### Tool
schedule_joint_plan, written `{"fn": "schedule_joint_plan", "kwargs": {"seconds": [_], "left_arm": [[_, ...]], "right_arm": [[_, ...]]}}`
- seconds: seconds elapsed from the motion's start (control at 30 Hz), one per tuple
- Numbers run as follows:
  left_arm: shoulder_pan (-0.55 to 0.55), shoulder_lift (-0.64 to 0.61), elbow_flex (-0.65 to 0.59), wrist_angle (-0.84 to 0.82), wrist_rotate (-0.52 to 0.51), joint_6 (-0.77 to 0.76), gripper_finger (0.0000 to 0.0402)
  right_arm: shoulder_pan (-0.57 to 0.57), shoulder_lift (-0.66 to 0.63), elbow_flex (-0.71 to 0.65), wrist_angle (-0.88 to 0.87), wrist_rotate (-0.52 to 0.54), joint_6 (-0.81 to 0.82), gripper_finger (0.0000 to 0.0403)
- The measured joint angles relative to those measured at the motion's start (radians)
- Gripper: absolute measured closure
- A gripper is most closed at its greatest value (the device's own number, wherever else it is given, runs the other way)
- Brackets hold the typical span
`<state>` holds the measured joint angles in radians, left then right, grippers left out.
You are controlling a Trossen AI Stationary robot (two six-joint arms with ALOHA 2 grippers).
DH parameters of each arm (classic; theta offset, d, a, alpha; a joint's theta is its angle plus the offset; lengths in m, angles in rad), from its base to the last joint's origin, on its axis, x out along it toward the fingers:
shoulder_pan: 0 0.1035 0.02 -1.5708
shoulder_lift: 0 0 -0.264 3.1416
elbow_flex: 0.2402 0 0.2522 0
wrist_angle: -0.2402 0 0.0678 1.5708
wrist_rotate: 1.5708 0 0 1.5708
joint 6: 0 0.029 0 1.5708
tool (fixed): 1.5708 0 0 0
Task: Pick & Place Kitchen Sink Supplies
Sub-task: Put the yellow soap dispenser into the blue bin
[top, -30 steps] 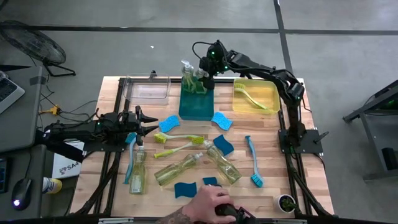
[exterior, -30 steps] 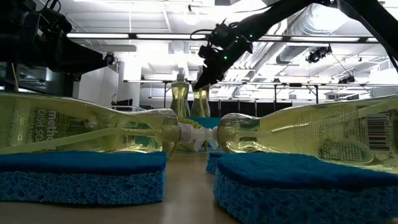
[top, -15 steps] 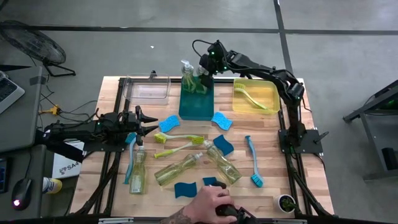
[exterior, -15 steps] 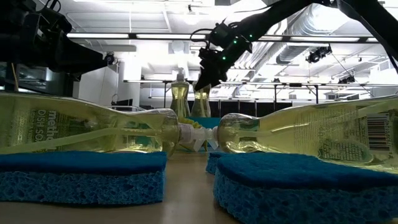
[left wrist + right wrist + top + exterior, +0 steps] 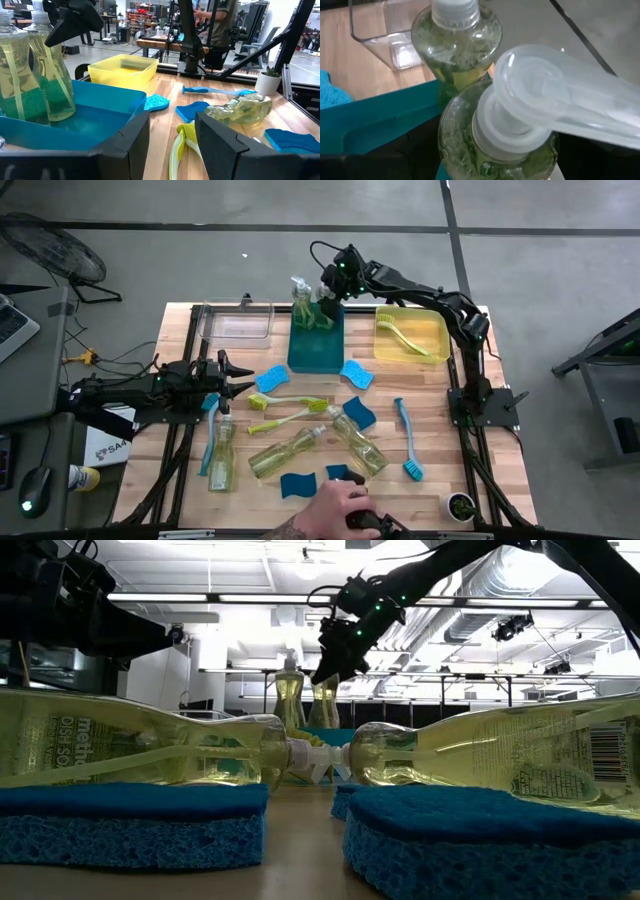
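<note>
Two clear pump bottles of yellow-green soap (image 5: 300,305) (image 5: 322,315) stand upright at the far end of the teal bin (image 5: 316,350). My right gripper (image 5: 328,295) hovers over the right one, open. In the right wrist view its fingers stand on either side of that bottle's shoulder, below the pump head (image 5: 530,100). Three more bottles (image 5: 220,455) (image 5: 285,452) (image 5: 355,442) lie on the table among blue sponges (image 5: 356,373) (image 5: 296,484) and brushes (image 5: 290,402) (image 5: 408,440). My left gripper (image 5: 235,375) waits open at the table's left.
A yellow bin (image 5: 411,335) at the far right holds a lime brush. A clear bin (image 5: 238,321) stands at the far left. A person's hand (image 5: 335,505) rests at the near edge. The low view looks past two sponges (image 5: 130,825) (image 5: 490,840) and lying bottles.
My right gripper has drifted slightly toward the far edge above the standing bottle. The bottle stays upright in the teal bin.
</note>
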<state>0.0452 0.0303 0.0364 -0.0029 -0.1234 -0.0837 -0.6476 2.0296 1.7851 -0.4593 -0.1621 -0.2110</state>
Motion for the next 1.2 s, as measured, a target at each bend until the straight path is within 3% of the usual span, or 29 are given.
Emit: {"fn": "schedule_joint_plan", "kwargs": {"seconds": [0.33, 0.7, 0.93, 1.2], "left_arm": [[0.000, 0.000, 0.000, 0.000, 0.000, 0.000, 0.0247], [0.000, 0.000, 0.000, 0.000, 0.000, 0.000, 0.0247], [0.000, 0.000, 0.000, 0.000, 0.000, 0.000, 0.0247], [0.000, 0.000, 0.000, 0.000, 0.000, 0.000, 0.0247]], "right_arm": [[0.000, 0.000, 0.000, 0.030, 0.075, 0.076, 0.0090], [0.000, 0.000, 0.000, 0.015, 0.029, 0.142, 0.0090], [0.014, 0.000, 0.000, 0.020, 0.200, 0.214, 0.0090], [0.017, 0.000, 0.000, 0.024, 0.098, 0.254, 0.0090]]}}
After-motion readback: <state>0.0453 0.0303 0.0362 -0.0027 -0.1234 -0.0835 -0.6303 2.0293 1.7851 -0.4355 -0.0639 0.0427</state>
